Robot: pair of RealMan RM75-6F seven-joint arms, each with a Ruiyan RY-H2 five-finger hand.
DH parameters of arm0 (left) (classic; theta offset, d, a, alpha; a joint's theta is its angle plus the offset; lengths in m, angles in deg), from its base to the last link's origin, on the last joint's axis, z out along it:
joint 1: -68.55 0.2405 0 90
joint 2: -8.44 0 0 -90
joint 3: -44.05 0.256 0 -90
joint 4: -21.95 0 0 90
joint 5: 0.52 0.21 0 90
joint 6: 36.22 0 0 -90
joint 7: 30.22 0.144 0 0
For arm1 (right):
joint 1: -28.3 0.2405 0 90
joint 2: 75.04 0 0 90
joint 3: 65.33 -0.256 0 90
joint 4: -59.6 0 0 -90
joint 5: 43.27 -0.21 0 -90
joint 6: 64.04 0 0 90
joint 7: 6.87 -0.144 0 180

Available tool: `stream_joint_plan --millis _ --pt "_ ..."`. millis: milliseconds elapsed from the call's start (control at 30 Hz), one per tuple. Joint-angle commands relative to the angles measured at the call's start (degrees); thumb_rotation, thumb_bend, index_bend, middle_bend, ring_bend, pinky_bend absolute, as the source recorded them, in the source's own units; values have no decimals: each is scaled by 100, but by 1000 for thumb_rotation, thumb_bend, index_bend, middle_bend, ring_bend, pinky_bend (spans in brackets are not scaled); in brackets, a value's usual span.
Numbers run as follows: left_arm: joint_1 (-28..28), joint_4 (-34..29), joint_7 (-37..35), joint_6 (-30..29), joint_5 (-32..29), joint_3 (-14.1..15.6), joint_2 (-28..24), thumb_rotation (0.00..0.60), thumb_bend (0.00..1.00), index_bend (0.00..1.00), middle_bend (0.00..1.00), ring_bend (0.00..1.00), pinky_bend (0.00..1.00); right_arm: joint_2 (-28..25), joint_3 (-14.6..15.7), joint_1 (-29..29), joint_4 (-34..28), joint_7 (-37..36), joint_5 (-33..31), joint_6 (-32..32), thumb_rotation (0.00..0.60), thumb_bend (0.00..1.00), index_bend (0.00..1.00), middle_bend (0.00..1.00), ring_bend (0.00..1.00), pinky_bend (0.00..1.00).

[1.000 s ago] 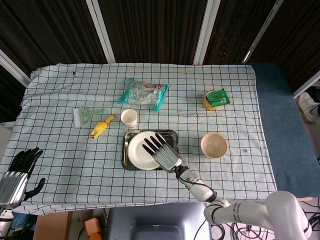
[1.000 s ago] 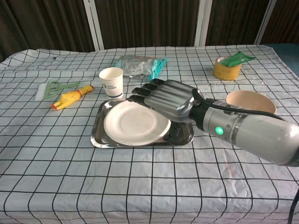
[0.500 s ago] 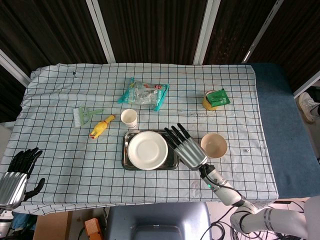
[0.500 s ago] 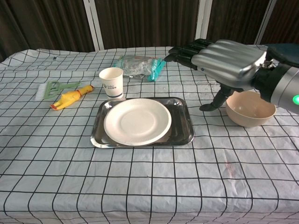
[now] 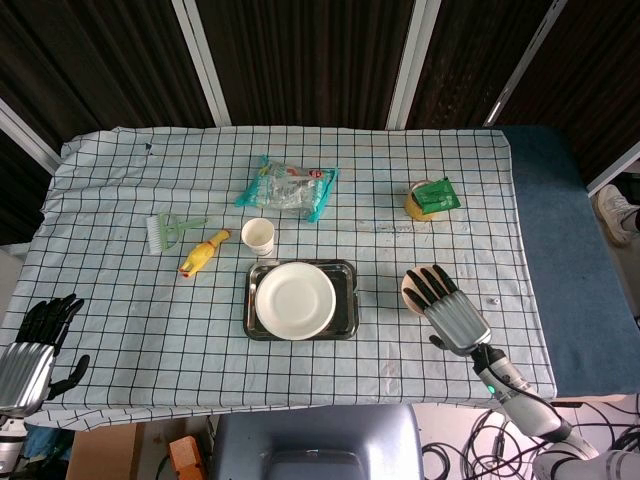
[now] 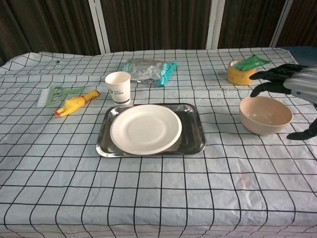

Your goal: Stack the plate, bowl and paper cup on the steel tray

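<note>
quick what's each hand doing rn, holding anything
Left hand: open, holding nothing, off the table edge.
Right hand: open, fingers spread over the bowl, holding nothing.

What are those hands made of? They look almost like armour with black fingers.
Both look alike: a ribbed silver-grey metallic back and black fingers. The right hand joins a smooth grey wrist carrying a small green light; black cables show near the arm's base. The left hand shows the same silver plates at the table's corner.

White plate (image 6: 145, 129) on steel tray (image 6: 192, 137), paper cup (image 6: 118, 87) upright just behind, tan bowl (image 6: 265, 115) well right.
</note>
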Motion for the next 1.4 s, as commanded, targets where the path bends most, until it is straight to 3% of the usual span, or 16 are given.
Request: stream_joint_plan --millis 33,433,567,767,1000,1400 --pt "-8 -6 16 23 -10 2 5 600 400 0 29 28 48 72 141 -178 420 -303 199 -96 600 111 258 0 0 0" --pt "-12 -20 34 44 -41 -5 6 600 400 0 29 28 47 482 -27 -212 1252 -790 66 128 600 188 383 0 0 0" --pt "-12 -14 7 64 -81 -13 2 600 401 0 30 28 48 867 -231 -132 1831 -1008 -205 418 600 203 436 0 0 0" --pt "-4 -10 -24 48 -74 -12 -2 600 400 0 30 28 48 1170 -304 -100 2350 -1253 -150 462 600 267 499 0 0 0" --pt "-15 -10 -12 78 -91 -14 1 600 400 0 30 28 48 1316 -340 -85 2622 -1490 -10 396 600 394 569 0 0 0" --pt "-13 -12 -14 73 -83 -10 0 600 400 0 30 28 48 1339 -426 -104 2613 -1658 298 -16 600 407 634 0 0 0"
